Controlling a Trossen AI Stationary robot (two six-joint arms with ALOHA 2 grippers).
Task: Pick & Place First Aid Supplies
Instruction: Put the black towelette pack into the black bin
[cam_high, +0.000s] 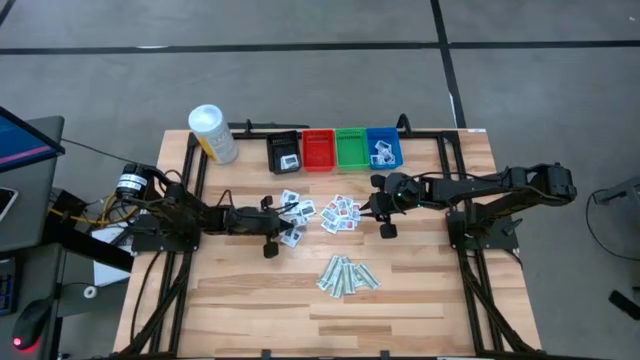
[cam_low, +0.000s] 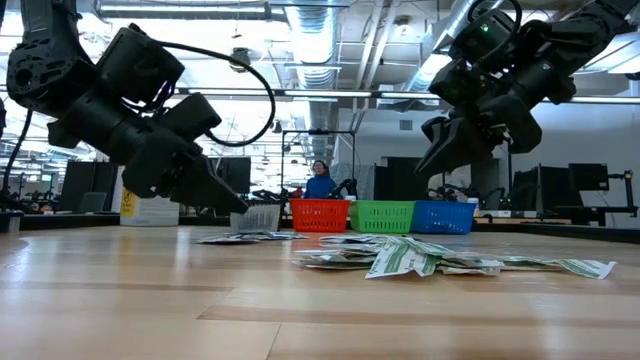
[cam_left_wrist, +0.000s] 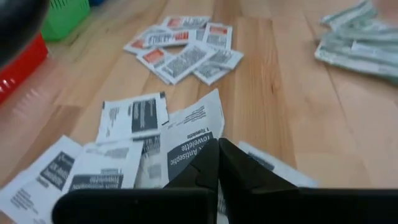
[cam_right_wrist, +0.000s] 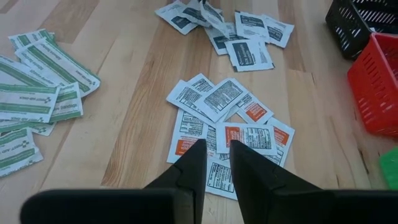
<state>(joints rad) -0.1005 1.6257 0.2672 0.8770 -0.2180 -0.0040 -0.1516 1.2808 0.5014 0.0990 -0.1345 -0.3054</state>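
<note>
From above, the first aid supplies lie in three heaps in the middle of the wooden worktop (cam_high: 420, 290). The dark-print packets (cam_high: 292, 212) sit on the left, the red-print packets (cam_high: 341, 214) in the middle, and the long green strips (cam_high: 346, 276) nearer the front. The strips lie side by side, and they fan out: the left ones slant from the front left up to the back right, the right ones from the back left down to the front right. Four little bins stand in a row at the back: a black bin (cam_high: 283, 151), a red bin (cam_high: 318, 149), a green bin (cam_high: 351, 147) and a blue bin (cam_high: 384, 147) with some packets inside. A white canister (cam_high: 213, 133) stands at the back left. The left arm lies low and reaches in toward the dark-print packets. The right arm stretches in from the right, and its claw (cam_high: 385, 213) is just beside the red-print packets.

The low view shows what the high view cannot: both claws hang above the wood and point down at a slant. The left claw (cam_low: 232, 203) is near the packets. The right claw (cam_low: 437, 152) is higher up. A person sits far behind the bins.

The left wrist view shows the left claw shut, with its tips together over one dark-print packet. It cannot be told if it holds the packet.

The right wrist view shows the right claw open just a little and holding nothing. The red-print packets lie flat under it, turned every which way.
</note>
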